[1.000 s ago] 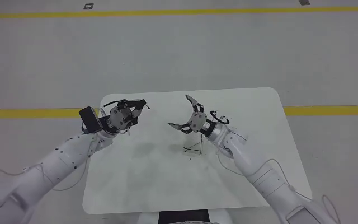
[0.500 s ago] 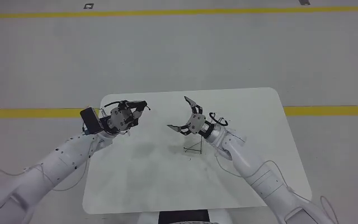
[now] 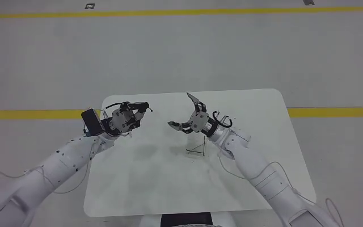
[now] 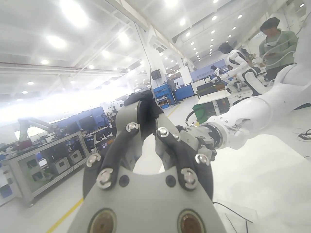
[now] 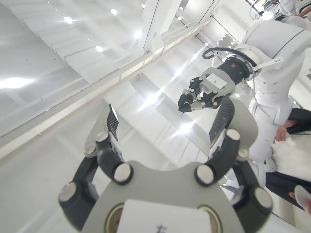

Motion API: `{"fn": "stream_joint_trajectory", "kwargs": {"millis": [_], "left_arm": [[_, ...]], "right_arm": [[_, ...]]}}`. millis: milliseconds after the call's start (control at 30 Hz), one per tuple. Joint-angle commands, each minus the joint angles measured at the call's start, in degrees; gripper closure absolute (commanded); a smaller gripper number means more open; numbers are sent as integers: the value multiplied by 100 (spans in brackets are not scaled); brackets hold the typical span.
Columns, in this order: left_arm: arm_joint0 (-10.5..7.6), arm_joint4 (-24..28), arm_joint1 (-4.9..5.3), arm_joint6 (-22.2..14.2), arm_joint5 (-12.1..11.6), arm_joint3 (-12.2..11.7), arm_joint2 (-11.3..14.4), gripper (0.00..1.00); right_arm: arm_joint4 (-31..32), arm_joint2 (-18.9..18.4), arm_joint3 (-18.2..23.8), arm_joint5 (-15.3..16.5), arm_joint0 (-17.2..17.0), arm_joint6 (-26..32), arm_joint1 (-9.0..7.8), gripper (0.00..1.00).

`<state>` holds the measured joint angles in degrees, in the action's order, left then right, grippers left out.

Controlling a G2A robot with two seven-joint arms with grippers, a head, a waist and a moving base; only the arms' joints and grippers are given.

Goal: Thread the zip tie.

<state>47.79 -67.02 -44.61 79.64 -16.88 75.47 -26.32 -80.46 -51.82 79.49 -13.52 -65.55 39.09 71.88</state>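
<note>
zip ties (image 3: 197, 150): about 3 on table (image 3: 255, 113) | left claw (image 3: 146, 105) pinched closed | right claw (image 3: 178, 109) wide open, empty

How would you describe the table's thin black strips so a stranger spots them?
Find the white table. Near its middle, robot-side of the open right gripper, thin black strips form a rough triangle. Unlike the bulky gripper, they lie hair-thin and flat.

The right tool (image 3: 178, 109) has crept slightly farther across the table (image 3: 255, 113).
</note>
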Motion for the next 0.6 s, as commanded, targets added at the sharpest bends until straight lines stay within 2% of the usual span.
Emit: {"fn": "stream_joint_trajectory", "kwargs": {"millis": [0,133,367,567], "left_arm": [[0,0,0,0,0,0,0,100],[0,0,0,0,0,0,0,100],[0,0,0,0,0,0,0,100],[0,0,0,0,0,0,0,100]], "right_arm": [[318,-11,3,228,33,55,4,0],[1187,18,-55,788,108,74,15,0],[2005,-4,-191,1739,96,224,57,0],[2739,-51,-313,2274,161,432,64,0]]}}
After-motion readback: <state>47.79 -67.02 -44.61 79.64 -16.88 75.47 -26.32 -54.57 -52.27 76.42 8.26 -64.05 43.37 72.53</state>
